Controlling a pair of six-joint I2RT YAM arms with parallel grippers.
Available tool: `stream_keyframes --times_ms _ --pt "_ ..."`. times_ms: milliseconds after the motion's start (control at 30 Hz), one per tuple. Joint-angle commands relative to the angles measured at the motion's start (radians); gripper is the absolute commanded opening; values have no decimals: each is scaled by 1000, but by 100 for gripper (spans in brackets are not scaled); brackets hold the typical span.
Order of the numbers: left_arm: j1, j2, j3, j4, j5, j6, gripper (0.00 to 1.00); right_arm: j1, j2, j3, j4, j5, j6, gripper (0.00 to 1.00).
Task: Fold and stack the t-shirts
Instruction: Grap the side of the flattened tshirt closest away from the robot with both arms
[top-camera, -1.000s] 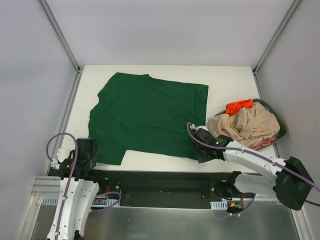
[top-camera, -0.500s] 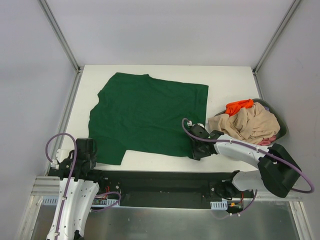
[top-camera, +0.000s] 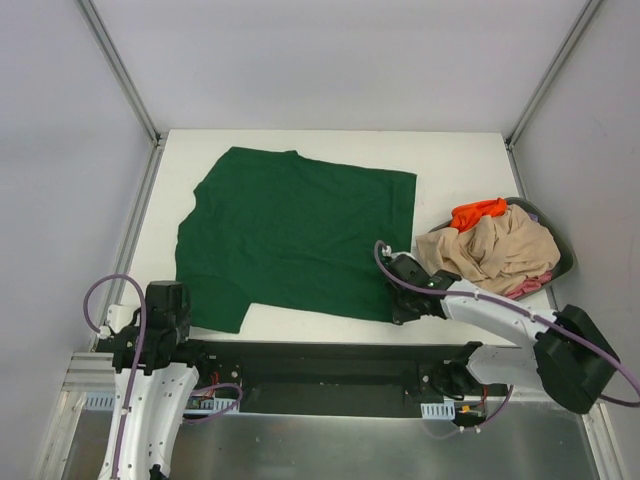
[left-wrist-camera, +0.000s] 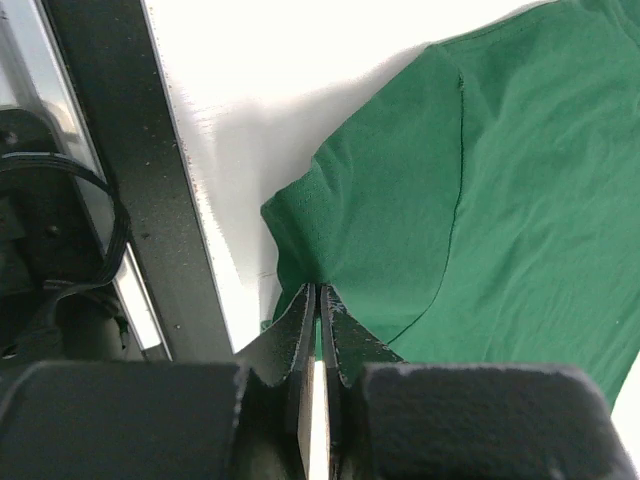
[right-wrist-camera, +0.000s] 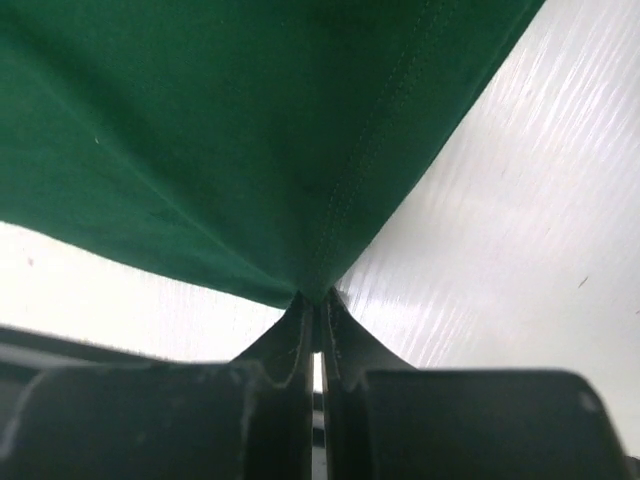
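Top external view: a dark green short-sleeved cloth t-shirt (top-camera: 300, 235) is spread flat on the white tabletop (top-camera: 460, 160), reaching from close to the far edge to the near edge. Its two near corners are taken up at once, probably so that the near edge can be lifted evenly and carried over for a first fold.

The left tool (left-wrist-camera: 318, 292) is clenched on the cloth at the near-left corner, by the sleeve, where the fabric is gathered into a small pucker at the fingertips. The right tool (right-wrist-camera: 318, 298) is clenched on the near-right hem corner, and the cloth is drawn up into a tent towards its tips. This suggests that a lift has begun or is about to.

To the right, a dark round rigid basket (top-camera: 562, 252) holds the waiting garments: a crumpled beige t-shirt (top-camera: 500, 250) on top, an orange t-shirt (top-camera: 478, 212) at the far side and a pink t-shirt (top-camera: 525, 288) showing only as a sliver at the near rim. They are presumably kept there so the working area stays free.

How much cloth lies between each pair of fingers cannot be made out. From above, both tools are largely masked by their own wrist housings. Much of the basket's rim is covered by the beige cloth, and whether further garments lie beneath cannot be told.
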Motion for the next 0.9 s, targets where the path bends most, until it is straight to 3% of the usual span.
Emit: stream_keyframes --times_ms 0,200,367,600,867 --pt "10 -33 66 -131 -30 -16 0 5 -130 -47 -82 -109 -14 0" --pt "10 -107 106 -178 -26 -26 0 12 -231 -44 -128 -260 -38 0" --pt "11 -118 104 -155 -20 -15 0 12 -272 -18 -139 -235 -35 1" --pt "11 42 109 52 42 53 0 -37 -231 58 -194 -179 -20 1" --pt "10 208 138 239 33 65 0 -155 -179 100 -174 -310 -23 3"
